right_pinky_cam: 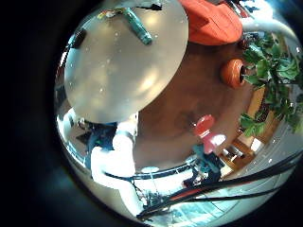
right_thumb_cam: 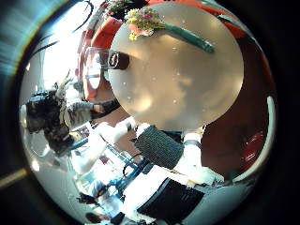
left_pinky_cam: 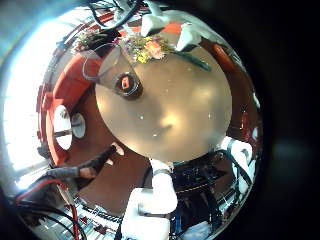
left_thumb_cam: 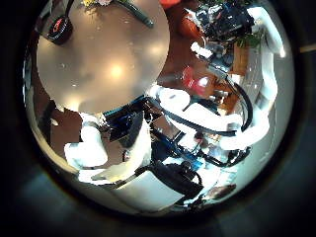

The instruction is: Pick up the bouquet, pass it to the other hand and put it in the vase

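Bouquet (right_thumb_cam: pixel 161 27) lies flat on the round desk (right_thumb_cam: pixel 178 84) beside the dark vase (right_thumb_cam: pixel 116 60), untouched, so the pickup step has not begun. Both hands hang well above; whether their fingers are wide or curled I cannot tell. Next, one hand must descend onto the stems.

One bouquet (right_thumb_cam: pixel 161 25), one vase (right_thumb_cam: pixel 114 60), one table (right_thumb_cam: pixel 178 84)
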Robot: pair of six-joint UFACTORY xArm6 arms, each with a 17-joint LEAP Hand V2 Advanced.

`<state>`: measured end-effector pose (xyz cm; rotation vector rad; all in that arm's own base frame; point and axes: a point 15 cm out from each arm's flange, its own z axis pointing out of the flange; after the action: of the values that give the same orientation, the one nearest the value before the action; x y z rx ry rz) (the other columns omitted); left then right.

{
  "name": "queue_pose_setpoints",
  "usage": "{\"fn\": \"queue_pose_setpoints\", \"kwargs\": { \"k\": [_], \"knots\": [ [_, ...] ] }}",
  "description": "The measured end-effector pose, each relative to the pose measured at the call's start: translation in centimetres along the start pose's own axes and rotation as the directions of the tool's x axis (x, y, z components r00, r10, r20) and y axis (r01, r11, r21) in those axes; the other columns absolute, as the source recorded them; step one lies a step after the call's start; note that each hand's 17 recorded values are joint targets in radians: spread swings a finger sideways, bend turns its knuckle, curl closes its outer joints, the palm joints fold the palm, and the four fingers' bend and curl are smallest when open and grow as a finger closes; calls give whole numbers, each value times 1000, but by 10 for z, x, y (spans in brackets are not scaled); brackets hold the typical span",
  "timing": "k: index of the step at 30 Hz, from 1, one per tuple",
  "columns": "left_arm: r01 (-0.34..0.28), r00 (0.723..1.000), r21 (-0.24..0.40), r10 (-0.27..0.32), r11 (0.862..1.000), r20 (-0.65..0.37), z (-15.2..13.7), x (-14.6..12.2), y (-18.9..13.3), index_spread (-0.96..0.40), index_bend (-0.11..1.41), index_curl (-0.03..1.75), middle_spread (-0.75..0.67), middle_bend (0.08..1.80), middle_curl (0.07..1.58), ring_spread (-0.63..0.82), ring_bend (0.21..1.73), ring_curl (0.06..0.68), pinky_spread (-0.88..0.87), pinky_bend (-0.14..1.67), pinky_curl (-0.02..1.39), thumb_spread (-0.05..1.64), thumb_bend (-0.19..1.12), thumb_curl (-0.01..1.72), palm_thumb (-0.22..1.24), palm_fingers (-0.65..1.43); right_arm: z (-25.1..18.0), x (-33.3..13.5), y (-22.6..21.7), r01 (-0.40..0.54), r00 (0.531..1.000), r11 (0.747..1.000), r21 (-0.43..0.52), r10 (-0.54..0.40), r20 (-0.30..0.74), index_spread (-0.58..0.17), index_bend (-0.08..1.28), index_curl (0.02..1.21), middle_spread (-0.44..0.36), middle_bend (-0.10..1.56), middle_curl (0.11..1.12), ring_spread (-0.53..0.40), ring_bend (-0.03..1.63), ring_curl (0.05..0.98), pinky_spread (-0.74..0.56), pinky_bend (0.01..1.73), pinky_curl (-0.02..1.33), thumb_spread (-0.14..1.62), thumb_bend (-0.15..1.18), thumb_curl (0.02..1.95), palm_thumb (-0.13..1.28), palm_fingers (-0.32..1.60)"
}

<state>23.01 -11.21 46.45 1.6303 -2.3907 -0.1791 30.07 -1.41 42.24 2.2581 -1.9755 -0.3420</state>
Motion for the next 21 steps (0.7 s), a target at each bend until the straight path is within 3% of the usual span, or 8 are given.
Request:
{"fn": "queue_pose_setpoints", "kwargs": {
  "k": [10, 13, 21],
  "knots": [
    [-67, 998, 15, 67, 998, 6, 7, 3, 14, 129, 182, 363, 448, 193, 325, 565, 523, 196, 539, 186, 270, 1081, -23, 329, 328, 96, -4, 18, -10, -126, 987, 990, 66, 118, 105, -264, 159, 285, -20, 452, 417, -61, 838, 240, 280, 577, 180, 1179, -10, 303, 388, 451],
    [-69, 998, 28, 69, 997, 6, 7, 1, 16, 129, 181, 363, 448, 195, 327, 560, 522, 195, 537, 186, 270, 1091, -24, 326, 322, 98, -7, 23, -18, -162, 983, 982, 95, 152, 103, -259, 163, 286, -29, 466, 424, -69, 864, 249, 264, 606, 177, 1167, -16, 316, 403, 448],
    [-59, 998, 25, 59, 998, 10, 14, -6, 15, 129, 182, 362, 448, 193, 327, 556, 520, 195, 535, 185, 269, 1098, -23, 324, 320, 99, 7, 27, -35, -189, 977, 980, 58, 182, 111, -240, 172, 300, -35, 482, 439, -85, 913, 268, 234, 660, 168, 1145, -19, 343, 429, 428]
  ]
}}
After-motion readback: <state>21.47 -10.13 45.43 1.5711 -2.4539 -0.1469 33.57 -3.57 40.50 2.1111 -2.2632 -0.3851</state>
